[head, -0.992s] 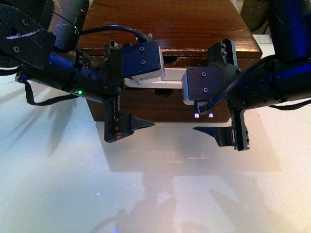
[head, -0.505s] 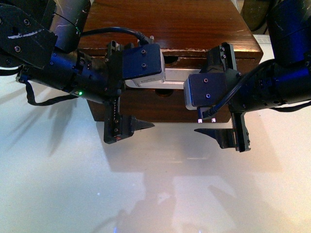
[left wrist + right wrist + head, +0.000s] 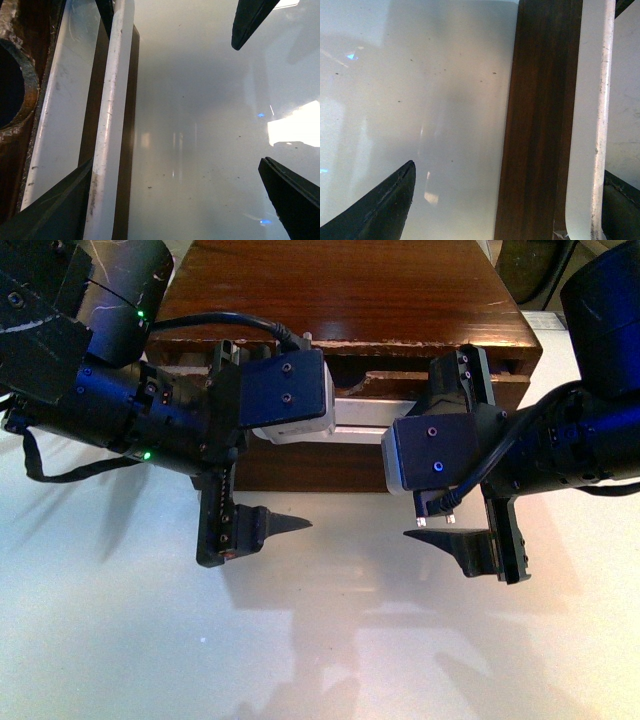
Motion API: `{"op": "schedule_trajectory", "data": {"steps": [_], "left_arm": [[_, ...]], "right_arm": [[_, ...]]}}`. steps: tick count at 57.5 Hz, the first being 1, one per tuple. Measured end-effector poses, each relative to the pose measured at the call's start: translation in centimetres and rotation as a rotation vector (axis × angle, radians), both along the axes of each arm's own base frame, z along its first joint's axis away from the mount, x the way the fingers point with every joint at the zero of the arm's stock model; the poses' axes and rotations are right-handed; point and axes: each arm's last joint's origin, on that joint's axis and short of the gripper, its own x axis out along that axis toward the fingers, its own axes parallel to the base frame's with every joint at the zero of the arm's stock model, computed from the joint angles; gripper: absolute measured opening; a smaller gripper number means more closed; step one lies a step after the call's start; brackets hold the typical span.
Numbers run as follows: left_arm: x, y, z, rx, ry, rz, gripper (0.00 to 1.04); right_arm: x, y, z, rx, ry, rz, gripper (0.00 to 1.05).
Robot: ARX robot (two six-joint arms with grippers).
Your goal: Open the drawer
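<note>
The drawer (image 3: 320,468) is dark-brown wood with a long white bar handle (image 3: 355,410) and sits a little way out of the wooden cabinet (image 3: 340,290). My left gripper (image 3: 300,465) and right gripper (image 3: 402,480) are both open and straddle the handle, left and right of its middle. In the left wrist view the handle (image 3: 112,125) runs beside one finger (image 3: 55,210) of the left gripper (image 3: 175,165), with the notch (image 3: 10,85) beyond. In the right wrist view the handle (image 3: 590,125) and drawer front (image 3: 540,125) lie between the right gripper's (image 3: 510,167) fingers.
A glossy white table (image 3: 320,640) lies in front of the cabinet and reflects the arms. Black cables run from both wrist cameras. The right gripper's fingertip (image 3: 250,20) shows in the left wrist view.
Both grippers have moved toward me with the handle between their fingers. The drawer has slid out a little, and the gap under the cabinet top has widened.
</note>
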Motion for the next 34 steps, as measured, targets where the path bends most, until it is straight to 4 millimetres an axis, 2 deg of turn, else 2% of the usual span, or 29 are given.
{"op": "schedule_trajectory", "data": {"steps": [8, 18, 34], "left_arm": [[-0.7, 0.2, -0.2, -0.012, -0.004, -0.010, 0.96], [-2.8, 0.8, -0.3, -0.017, 0.011, -0.016, 0.96], [-4.4, 1.2, -0.2, -0.019, 0.027, -0.019, 0.96]], "right_arm": [[-1.6, -0.1, 0.2, -0.014, -0.021, 0.001, 0.96], [-4.3, 0.0, 0.0, -0.033, -0.038, 0.024, 0.96], [-6.1, 0.2, -0.2, -0.045, -0.043, 0.039, 0.96]]}}
